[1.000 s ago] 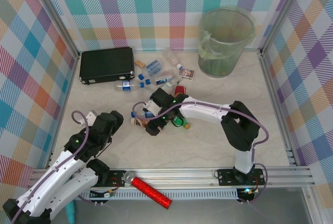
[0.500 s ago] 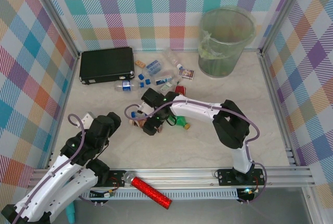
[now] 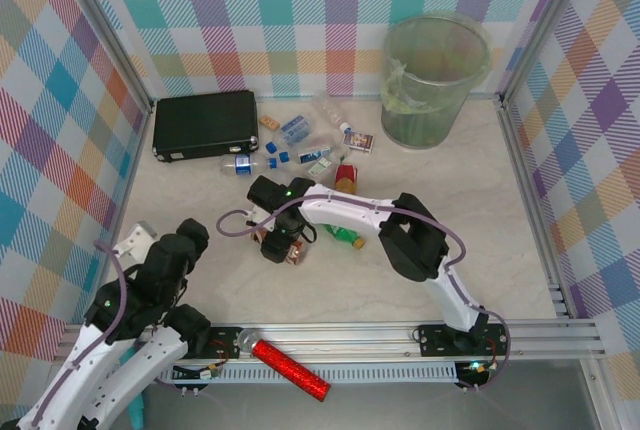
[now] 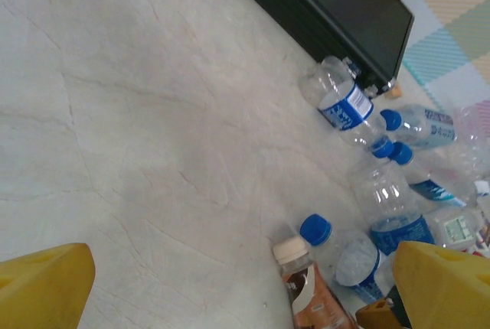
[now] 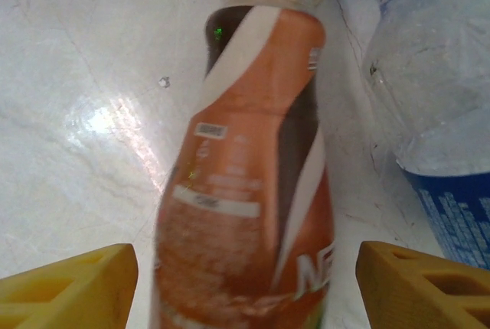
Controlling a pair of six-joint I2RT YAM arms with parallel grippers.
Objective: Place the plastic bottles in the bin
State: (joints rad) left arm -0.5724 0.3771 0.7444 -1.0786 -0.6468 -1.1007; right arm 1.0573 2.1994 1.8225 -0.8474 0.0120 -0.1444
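A brown bottle [image 5: 245,191] with a white cap lies on the table between the yellow fingers of my right gripper [image 5: 245,283]. The jaws are open, with a gap on each side of it. From above, the right gripper [image 3: 276,240] hangs over that brown bottle [image 3: 292,252] at the near left of the bottle pile. A clear blue-labelled bottle [image 5: 436,115] lies just to its right. More clear bottles [image 3: 295,130] lie scattered behind. The bin [image 3: 432,115] stands at the far right. My left gripper [image 4: 245,287] is open over bare table, left of the pile.
A black case [image 3: 205,122] lies at the far left, with a clear bottle [image 4: 344,107] beside it. A green bottle [image 3: 342,235], a red bottle [image 3: 346,175] and a small printed box [image 3: 360,141] are in the pile. A red glittery cylinder [image 3: 290,368] rests on the front rail.
My right gripper has slid left onto the brown bottle and its jaws have narrowed around it. The left arm has drawn back toward the near left corner.
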